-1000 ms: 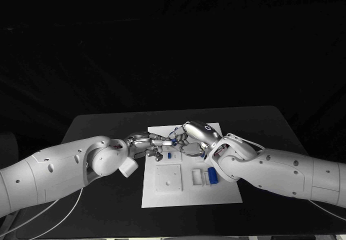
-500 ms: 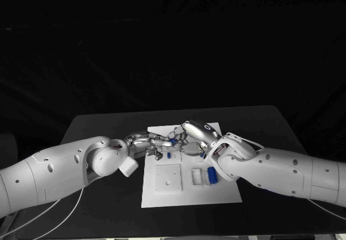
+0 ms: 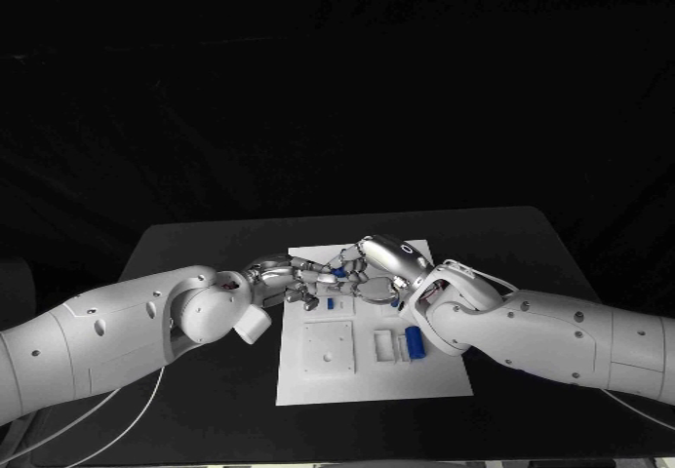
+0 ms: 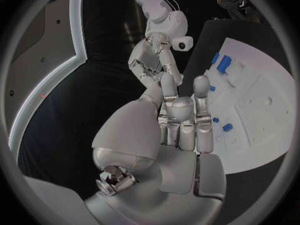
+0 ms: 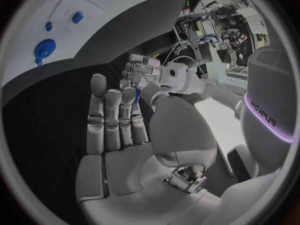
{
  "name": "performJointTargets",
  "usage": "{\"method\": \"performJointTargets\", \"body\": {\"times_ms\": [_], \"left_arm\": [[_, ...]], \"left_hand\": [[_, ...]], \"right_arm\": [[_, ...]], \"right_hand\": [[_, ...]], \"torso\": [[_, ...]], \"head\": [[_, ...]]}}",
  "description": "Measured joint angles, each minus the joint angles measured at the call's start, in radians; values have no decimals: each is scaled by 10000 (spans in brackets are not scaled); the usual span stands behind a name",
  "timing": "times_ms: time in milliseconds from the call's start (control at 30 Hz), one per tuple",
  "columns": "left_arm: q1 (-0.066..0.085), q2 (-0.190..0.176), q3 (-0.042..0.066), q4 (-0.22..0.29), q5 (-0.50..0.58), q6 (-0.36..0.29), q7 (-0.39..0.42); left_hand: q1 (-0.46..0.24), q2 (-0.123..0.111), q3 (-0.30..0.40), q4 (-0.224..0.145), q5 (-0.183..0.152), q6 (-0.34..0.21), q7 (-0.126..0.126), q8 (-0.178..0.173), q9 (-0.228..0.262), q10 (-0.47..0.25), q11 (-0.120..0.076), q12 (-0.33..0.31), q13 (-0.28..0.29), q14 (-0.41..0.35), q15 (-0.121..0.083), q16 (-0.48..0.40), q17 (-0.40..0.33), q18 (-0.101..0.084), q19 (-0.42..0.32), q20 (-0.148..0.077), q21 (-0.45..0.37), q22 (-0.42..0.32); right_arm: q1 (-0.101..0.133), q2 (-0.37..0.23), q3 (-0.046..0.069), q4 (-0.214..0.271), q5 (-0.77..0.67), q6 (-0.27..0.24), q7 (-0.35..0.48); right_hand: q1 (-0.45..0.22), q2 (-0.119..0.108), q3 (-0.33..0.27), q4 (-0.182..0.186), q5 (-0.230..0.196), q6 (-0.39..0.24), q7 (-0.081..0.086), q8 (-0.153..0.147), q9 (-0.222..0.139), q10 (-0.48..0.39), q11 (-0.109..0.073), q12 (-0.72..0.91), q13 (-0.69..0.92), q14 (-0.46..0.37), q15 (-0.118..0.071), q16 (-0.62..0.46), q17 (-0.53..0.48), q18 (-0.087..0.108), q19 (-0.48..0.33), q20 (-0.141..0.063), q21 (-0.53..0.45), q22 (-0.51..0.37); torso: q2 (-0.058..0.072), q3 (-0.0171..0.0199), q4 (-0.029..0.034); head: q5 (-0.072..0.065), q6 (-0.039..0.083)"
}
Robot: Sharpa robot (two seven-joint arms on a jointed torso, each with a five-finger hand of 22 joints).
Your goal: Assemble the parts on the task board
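The white task board [image 3: 369, 375] lies mid-table. Above its far end my two hands meet fingertip to fingertip. My left hand pinches a small blue part [image 3: 337, 274] between thumb and a finger, and a sliver of that blue part [image 5: 136, 97] peeks out behind the right hand's straight fingers [image 5: 112, 117]. My right hand reaches in from the other side, close to the part; whether it still touches it is hidden. The left hand's fingers [image 4: 181, 115] are stretched out, with the right hand [image 4: 152, 60] just beyond them. A blue cylinder [image 3: 416, 341] rests on the board.
Several more blue parts sit on the board: a small one [image 3: 331, 303] under the hands, a pair [image 4: 220, 63] and a round disc [image 5: 44, 49] farther along. A recessed white square [image 3: 328, 348] is on the board's left half. Black table [image 3: 197, 253] surrounds the board.
Both hands stay together over the board's far end. The right hand's fingers have opened slightly.
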Motion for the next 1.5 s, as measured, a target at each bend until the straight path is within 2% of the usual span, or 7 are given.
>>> {"method": "performJointTargets", "body": {"times_ms": [300, 367, 467, 967, 1267, 1400, 1500], "left_arm": [[6, -2, 11, -24, 55, -35, 61], [11, -6, 14, -32, 65, -43, 69], [14, -32, 17, -58, 78, -54, 83], [22, -65, 24, -107, 44, -55, 116], [22, -91, 23, -78, -396, -260, 288], [22, -122, 24, -42, -890, -497, 501], [22, -132, 24, -41, -1190, -661, 645]], "left_hand": [[-1, 0, 0, -1, 2, 46, -12, -30, 27, 0, 0, -1, 9, 15, 15, 0, 15, 0, 0, 0, 0, -1], [-1, 0, -1, 0, 2, 59, -21, -32, 26, 21, -21, -1, 8, 15, 15, 0, 15, -1, 0, 1, 0, -2], [-7, -6, -1, 0, -6, 254, -46, -53, 15, 35, -35, -1, 8, 15, 15, 0, 16, -1, 0, 0, 0, -2], [-90, -98, 66, 5, 20, 342, -56, -6, 16, 71, -2, -38, 19, 16, 16, 0, 41, 0, -1, 1, 0, -4], [-118, -127, 147, -62, 19, 399, -74, -7, 17, 104, -34, -85, 19, 53, -21, 0, 55, 0, 36, -36, 0, -16], [-142, -151, 183, -61, 35, 436, -77, -11, 17, 107, -36, -90, 18, 54, -21, 0, 73, -1, 36, -36, 39, -22], [-155, -164, 183, -61, 61, 485, -95, -29, 17, 127, -16, -98, 17, 87, -54, 0, 73, 0, 72, -71, 39, -29]], "right_arm": [[-8, -113, -13, 31, 176, -74, 200], [-12, -132, -17, 35, 229, -125, 248], [-15, -186, -18, 18, 362, -249, 315], [-27, -380, 64, 55, 1555, -710, 760], [-22, -637, 273, 108, 3164, -583, 893], [-18, -824, 330, 108, 4241, 33, 573], [-17, -935, 352, 127, 5086, 734, 78]], "right_hand": [[237, -159, -396, -142, 198, -536, 147, -2, -37, -91, 91, 50, -208, -87, 86, 1, -119, 2, -19, 89, -118, 0], [273, -195, -578, -159, 270, -707, 207, -2, -35, -126, 126, 49, -264, -135, 133, 2, -144, 152, -17, 125, -155, -16], [355, -194, -788, -178, 271, -929, 280, 32, 10, -125, 125, 49, -344, -147, 146, 2, -199, 151, 0, 142, -200, -17], [413, -122, -1506, -227, 817, -1016, 229, 57, -14, -160, 160, 94, -499, -147, 146, 2, -283, 150, 35, 176, -356, -3], [-332, 378, -2320, 174, 1942, -567, 93, 56, -5, -193, 120, 323, -432, -120, 119, 160, -226, 152, 223, 174, -371, 7], [-739, 785, -2645, 498, 2295, -425, 39, 56, 19, -104, 28, 396, -354, 81, 32, 219, -174, 152, 447, 58, -273, 51], [-1102, 890, -2843, 697, 2376, -405, 19, 56, 33, -81, 5, 483, -258, 268, 1, 277, -116, 154, 590, 32, -191, 72]], "torso": [[0, 2, 0], [1, 4, 0], [1, 6, -1], [4, 6, -2], [1, -3, -5], [-2, -12, -12], [-3, -12, -15]], "head": [[21, 31], [21, 32], [21, 33], [17, 49], [70, 78], [99, 88], [112, 95]]}}
